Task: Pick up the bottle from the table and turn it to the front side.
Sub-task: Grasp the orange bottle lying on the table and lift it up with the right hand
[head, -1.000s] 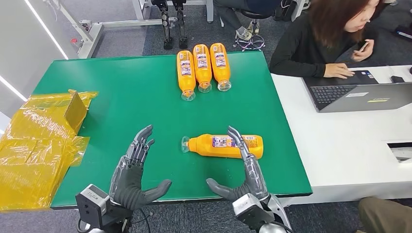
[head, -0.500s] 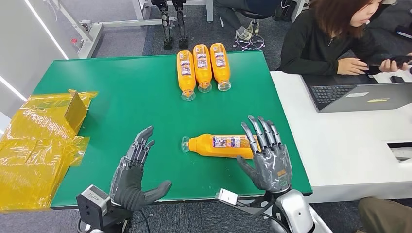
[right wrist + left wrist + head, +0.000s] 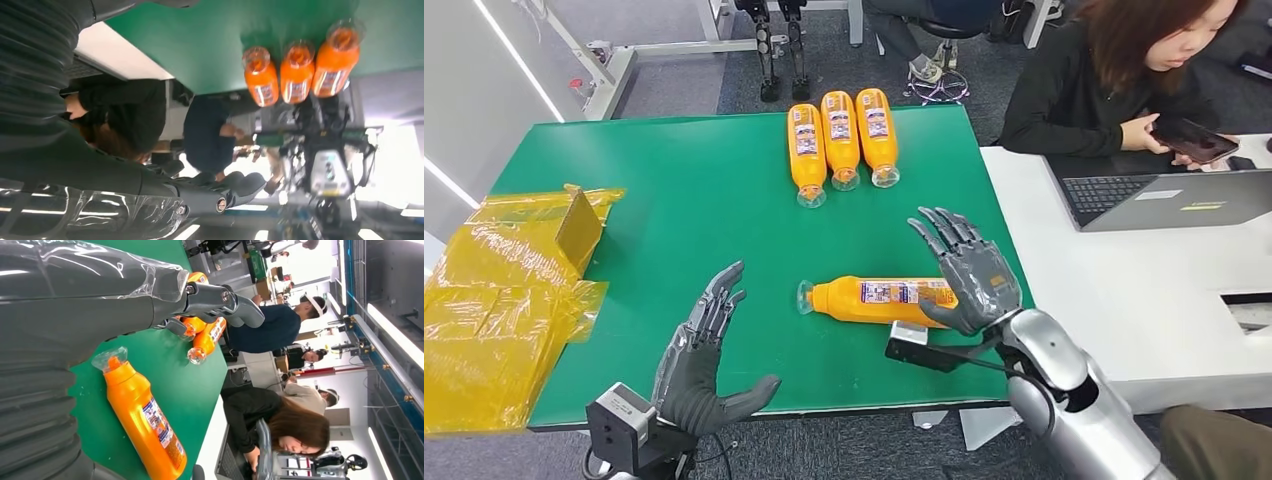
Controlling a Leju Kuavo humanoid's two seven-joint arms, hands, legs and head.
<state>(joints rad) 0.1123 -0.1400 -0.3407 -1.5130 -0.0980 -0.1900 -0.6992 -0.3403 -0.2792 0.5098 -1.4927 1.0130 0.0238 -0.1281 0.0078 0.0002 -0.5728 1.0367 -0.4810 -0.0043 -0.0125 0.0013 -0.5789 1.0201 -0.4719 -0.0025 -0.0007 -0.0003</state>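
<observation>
Hovering spread-fingered over the base end of the lying bottle (image 3: 882,299), the right hand (image 3: 969,272) could roll it away across the bench (image 3: 714,215) if it closes off-centre.

This is a robotics lab or office: a green counter (image 3: 704,200) beside a white desk (image 3: 1144,290) with a laptop (image 3: 1164,195), a seated person (image 3: 1114,80), metal robot stands (image 3: 779,50), and bright strip lights (image 3: 395,345) overhead.

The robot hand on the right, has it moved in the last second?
Yes. The right robot hand has lifted from the table's near edge and moved away from the robot, over the base end of the lying bottle.
</observation>
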